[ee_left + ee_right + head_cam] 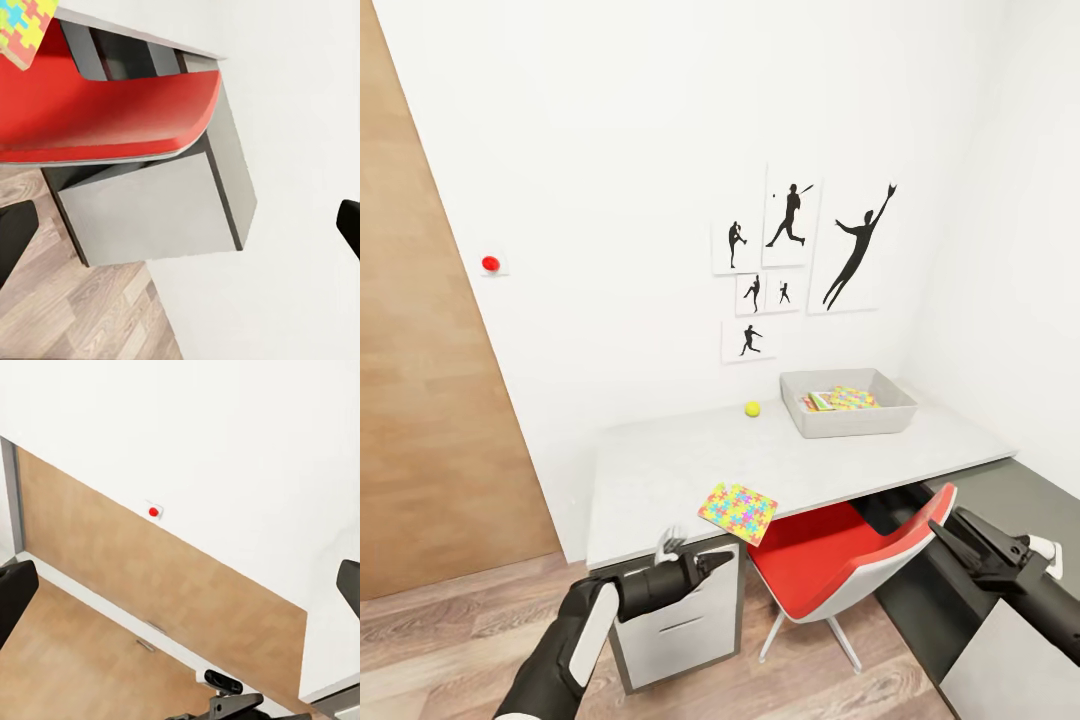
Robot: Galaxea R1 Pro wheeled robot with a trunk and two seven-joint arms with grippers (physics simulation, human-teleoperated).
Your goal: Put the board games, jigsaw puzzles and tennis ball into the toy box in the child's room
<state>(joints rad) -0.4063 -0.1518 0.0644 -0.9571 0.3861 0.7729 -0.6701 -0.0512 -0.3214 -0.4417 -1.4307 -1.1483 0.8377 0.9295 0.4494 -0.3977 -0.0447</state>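
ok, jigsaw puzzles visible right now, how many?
2. One jigsaw puzzle overhangs the table's front edge above the red chair; a second puzzle lies inside the toy box. Other items there are partly hidden.

Jigsaw puzzle [26, 26] corner overhangs table [142, 34] above red chair [105, 112]

The table [660, 470] carries the toy box [850, 418], the tennis ball [752, 408] and a jigsaw puzzle [738, 511] overhanging its front edge.

A child's room — sports-silhouette pictures [800, 262], grey desk [660, 480], red chair [840, 560], toy box [847, 417], wood-plank floor [450, 630].
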